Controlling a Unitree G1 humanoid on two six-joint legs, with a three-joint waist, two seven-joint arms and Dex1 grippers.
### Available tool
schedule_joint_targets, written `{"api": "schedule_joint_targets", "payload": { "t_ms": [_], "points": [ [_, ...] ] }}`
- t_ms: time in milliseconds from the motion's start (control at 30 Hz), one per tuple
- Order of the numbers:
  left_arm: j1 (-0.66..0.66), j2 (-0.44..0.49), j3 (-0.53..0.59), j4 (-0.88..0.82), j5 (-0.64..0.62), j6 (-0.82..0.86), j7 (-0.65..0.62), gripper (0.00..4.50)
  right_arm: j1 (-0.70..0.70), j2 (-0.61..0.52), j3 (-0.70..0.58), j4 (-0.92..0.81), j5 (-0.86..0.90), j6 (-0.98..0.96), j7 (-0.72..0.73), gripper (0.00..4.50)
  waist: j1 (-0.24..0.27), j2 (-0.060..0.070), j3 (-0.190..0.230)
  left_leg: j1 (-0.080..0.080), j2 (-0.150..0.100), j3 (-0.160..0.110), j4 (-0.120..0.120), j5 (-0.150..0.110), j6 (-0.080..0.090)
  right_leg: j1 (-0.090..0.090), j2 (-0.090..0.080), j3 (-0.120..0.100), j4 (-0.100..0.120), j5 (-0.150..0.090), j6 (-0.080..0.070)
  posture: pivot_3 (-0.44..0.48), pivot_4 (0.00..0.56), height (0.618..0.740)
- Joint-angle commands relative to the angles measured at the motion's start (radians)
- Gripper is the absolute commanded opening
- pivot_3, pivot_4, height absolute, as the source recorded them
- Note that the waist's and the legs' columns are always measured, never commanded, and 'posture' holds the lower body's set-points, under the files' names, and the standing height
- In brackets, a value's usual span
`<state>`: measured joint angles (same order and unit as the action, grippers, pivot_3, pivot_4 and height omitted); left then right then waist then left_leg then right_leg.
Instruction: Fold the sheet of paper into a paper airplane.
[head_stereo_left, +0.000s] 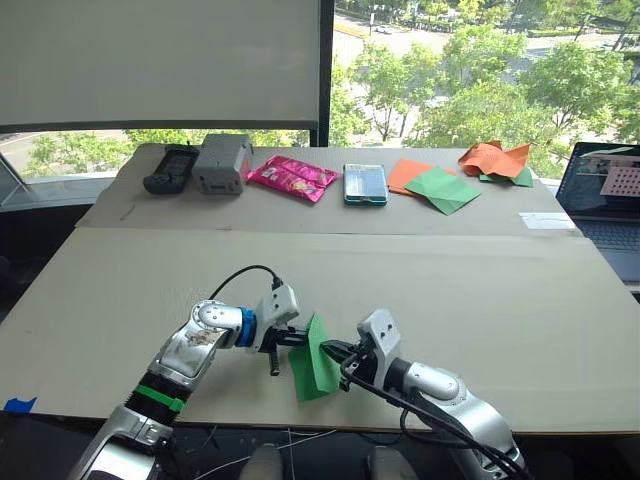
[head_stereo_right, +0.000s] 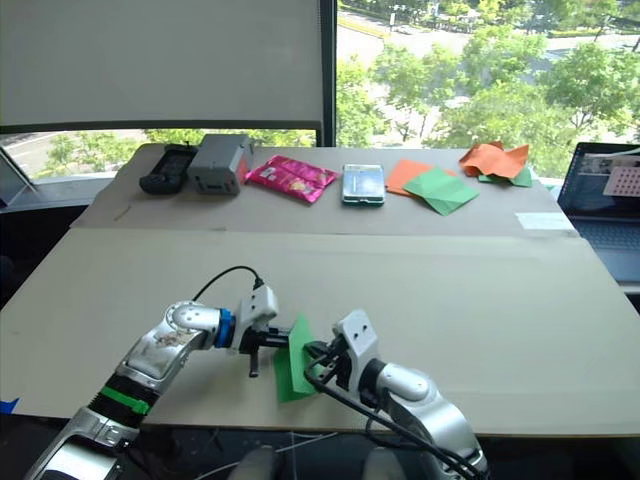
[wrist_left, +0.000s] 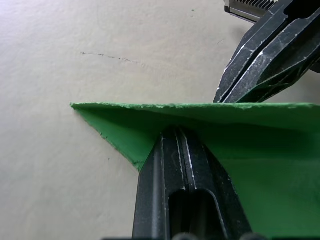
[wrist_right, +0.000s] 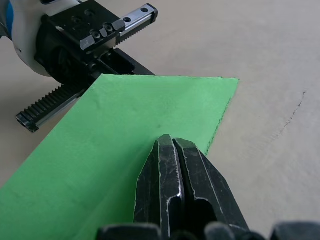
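Fingers of left gripper (head_stereo_left: 297, 340) and right gripper (head_stereo_left: 335, 350) both press against the folded sheet of paper (head_stereo_left: 314, 362)

Near the table's (head_stereo_right: 520, 330) six o'clock edge, the left gripper (head_stereo_right: 278, 341) and right gripper (head_stereo_right: 312, 356) press against the sheet of paper (head_stereo_right: 291, 375) from nine and three o'clock, holding it folded and upright above the surface.
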<state>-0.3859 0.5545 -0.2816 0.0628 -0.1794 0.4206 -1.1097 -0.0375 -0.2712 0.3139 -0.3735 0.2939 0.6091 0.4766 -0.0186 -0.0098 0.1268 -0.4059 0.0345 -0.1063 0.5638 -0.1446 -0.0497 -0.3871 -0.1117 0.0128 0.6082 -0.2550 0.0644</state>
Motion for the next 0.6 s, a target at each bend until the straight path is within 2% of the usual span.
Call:
{"api": "schedule_joint_targets", "payload": {
  "t_ms": [33, 267, 400, 600],
  "points": [
    [0.016, 0.034, 0.053, -0.037, -0.020, 0.035, 0.017, 0.03, -0.022, 0.011, 0.015, 0.005, -0.010, -0.014, 0.004, 0.00, 0.002, 0.000, 0.000, 0.000, 0.000, 0.000, 0.000, 0.000, 0.000, 0.000, 0.000, 0.000, 0.001, 0.000, 0.000, 0.000, 0.150, 0.720],
    [0.043, 0.056, 0.147, -0.142, -0.120, 0.123, 0.025, 0.03, -0.034, 0.004, 0.020, 0.034, -0.026, -0.012, 0.011, 0.00, 0.007, -0.001, 0.001, -0.001, 0.000, 0.000, 0.000, 0.000, 0.000, 0.000, 0.000, 0.000, 0.001, 0.000, 0.000, 0.000, 0.150, 0.720],
    [0.057, 0.030, 0.172, -0.213, -0.250, 0.208, -0.014, 0.03, -0.040, 0.007, 0.022, 0.048, -0.037, -0.007, 0.009, 0.00, 0.006, -0.001, 0.001, -0.001, 0.000, 0.000, 0.000, 0.000, 0.000, 0.000, 0.000, 0.000, 0.001, 0.000, 0.000, 0.000, 0.150, 0.720],
    [0.106, 0.037, 0.085, -0.129, -0.156, 0.127, 0.005, 0.03, -0.048, 0.009, 0.014, 0.043, -0.037, 0.003, 0.007, 0.00, 0.003, -0.001, 0.001, 0.000, 0.000, 0.000, 0.000, 0.000, 0.000, 0.000, 0.000, 0.000, 0.001, 0.000, 0.000, 0.000, 0.150, 0.720]
  ]
}}
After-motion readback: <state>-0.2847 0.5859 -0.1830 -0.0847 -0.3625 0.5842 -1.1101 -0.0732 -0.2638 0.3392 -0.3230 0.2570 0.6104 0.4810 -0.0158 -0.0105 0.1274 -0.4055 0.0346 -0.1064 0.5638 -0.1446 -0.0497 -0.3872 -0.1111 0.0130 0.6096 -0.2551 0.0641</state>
